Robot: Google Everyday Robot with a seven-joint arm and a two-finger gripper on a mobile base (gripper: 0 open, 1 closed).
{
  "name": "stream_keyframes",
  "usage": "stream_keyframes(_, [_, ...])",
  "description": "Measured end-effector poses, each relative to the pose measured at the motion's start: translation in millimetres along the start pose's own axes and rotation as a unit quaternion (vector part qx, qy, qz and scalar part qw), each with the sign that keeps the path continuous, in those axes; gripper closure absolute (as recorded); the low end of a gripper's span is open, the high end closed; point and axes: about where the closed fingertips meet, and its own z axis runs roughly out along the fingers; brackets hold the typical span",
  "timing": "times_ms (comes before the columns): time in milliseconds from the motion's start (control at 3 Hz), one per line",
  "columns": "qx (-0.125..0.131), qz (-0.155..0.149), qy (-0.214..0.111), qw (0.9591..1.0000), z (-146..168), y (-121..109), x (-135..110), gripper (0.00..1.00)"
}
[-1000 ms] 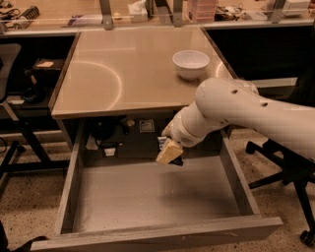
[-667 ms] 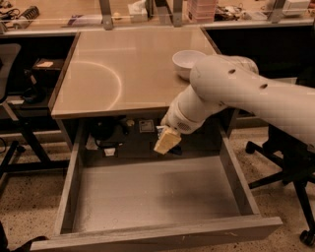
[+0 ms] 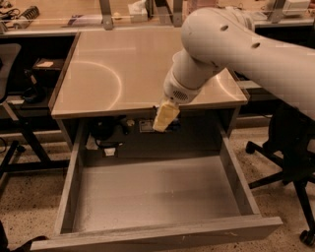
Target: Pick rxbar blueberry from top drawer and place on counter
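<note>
The top drawer (image 3: 147,202) is pulled wide open below the counter (image 3: 108,74). Its pale-grey bottom shows bare, and I see no rxbar blueberry on it. My gripper (image 3: 166,116) hangs from the big white arm (image 3: 231,44) at the counter's front edge, above the back of the drawer. A cream-coloured tip points down and to the left. The navy bar does not clearly show anywhere; it may be hidden behind the gripper. The glossy beige counter lies behind and to the left of the gripper.
The arm covers the counter's right part. A tan bench with metal posts (image 3: 106,15) and clutter runs along the back. An office chair base (image 3: 290,177) stands to the right of the drawer. Dark cables and a label (image 3: 110,133) sit under the counter.
The arm and gripper have risen out of the drawer to the counter's front edge. The arm now fills the upper right and hides the white bowl.
</note>
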Motion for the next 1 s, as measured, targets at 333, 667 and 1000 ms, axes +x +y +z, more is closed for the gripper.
stream_keyframes(333, [0.001,-0.001,0.005,1.0000,-8.9,-28.5,-3.8,1.00])
stream_keyframes(667, [-0.003,-0.005,0.012,0.9999,-3.7,-66.0,-0.5,1.00])
stream_keyframes(1000, [-0.013,-0.012,0.012,0.9998,10.9,-97.0,4.2,1.00])
